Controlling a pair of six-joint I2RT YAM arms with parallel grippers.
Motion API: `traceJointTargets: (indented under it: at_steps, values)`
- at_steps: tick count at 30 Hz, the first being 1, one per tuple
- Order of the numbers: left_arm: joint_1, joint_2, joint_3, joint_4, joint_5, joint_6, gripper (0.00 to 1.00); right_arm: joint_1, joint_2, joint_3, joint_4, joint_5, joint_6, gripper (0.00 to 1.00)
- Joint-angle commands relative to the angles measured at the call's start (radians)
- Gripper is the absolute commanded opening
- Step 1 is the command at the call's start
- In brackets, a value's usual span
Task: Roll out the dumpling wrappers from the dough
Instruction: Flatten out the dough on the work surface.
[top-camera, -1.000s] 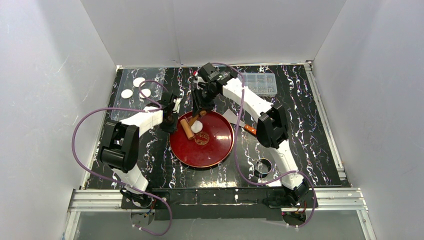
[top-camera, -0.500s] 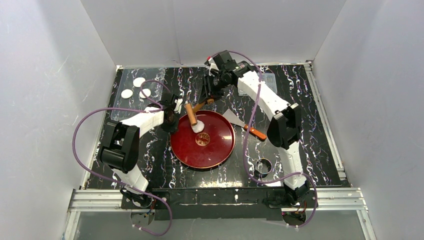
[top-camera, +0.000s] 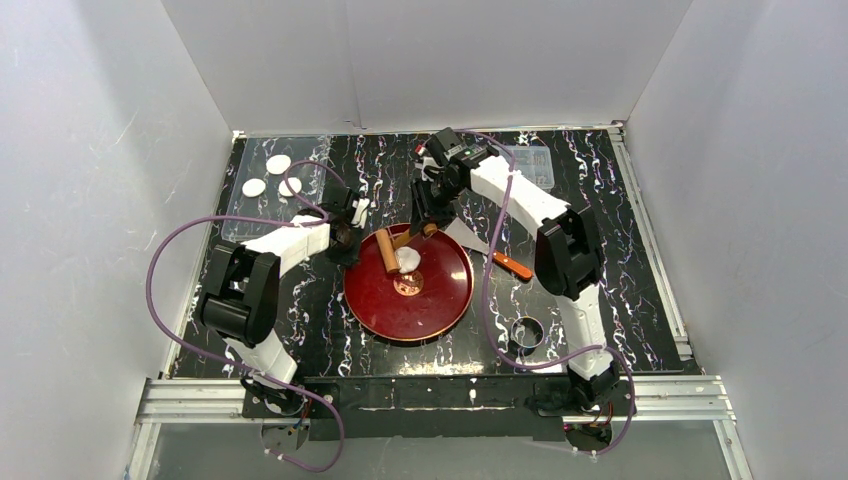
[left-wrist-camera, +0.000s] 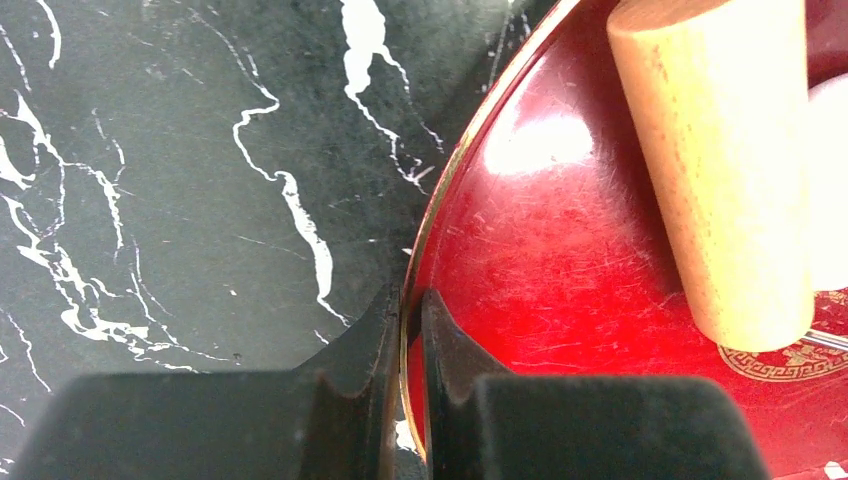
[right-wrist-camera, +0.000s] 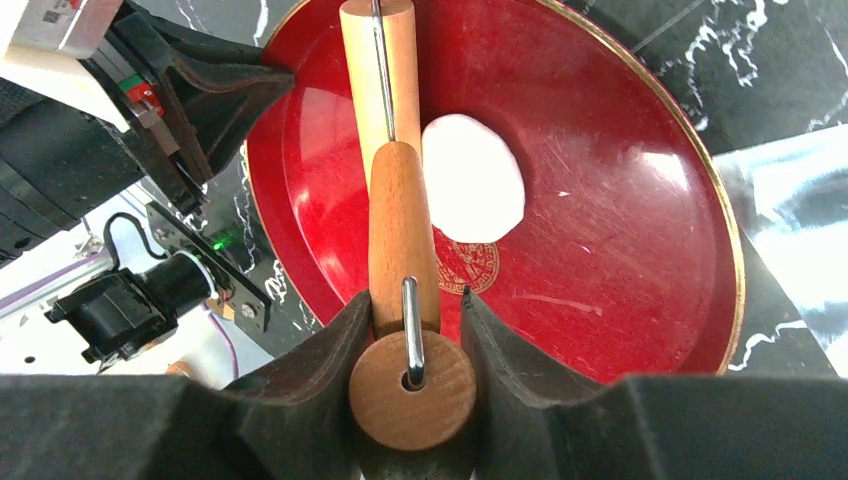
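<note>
From the left wrist, the rolling pin (left-wrist-camera: 720, 170) hides most of the dough (right-wrist-camera: 472, 190), which lies on the red plate (left-wrist-camera: 540, 250). The right tool (right-wrist-camera: 412, 305) clamps the pin's handle. The left tool (left-wrist-camera: 407, 310) pinches the plate's rim. Three dumpling wrappers (top-camera: 278, 163) lie at the bench's (top-camera: 620, 260) far left.

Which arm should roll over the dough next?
Right. The right fingers grip the rolling pin by its handle, roller lying beside the dough on the plate. The left fingers are shut on the plate's rim, steadying it.
</note>
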Motion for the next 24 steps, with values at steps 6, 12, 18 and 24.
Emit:
traceJointTargets:
  at_steps: [6,12,18,24]
  values:
    - [-0.011,-0.011,-0.020,-0.054,0.036,0.092,0.00,-0.063,-0.124,0.020,-0.152,-0.149,-0.034,0.01]
    - [-0.023,-0.016,-0.033,-0.054,0.035,0.144,0.00,-0.102,-0.245,-0.066,-0.174,-0.227,-0.039,0.01]
    - [-0.026,-0.007,-0.033,-0.046,0.034,0.139,0.00,-0.126,-0.281,-0.174,-0.169,-0.137,-0.069,0.01]
    - [-0.034,0.000,-0.028,-0.050,0.034,0.133,0.00,-0.096,-0.127,-0.093,-0.154,-0.140,-0.060,0.01]
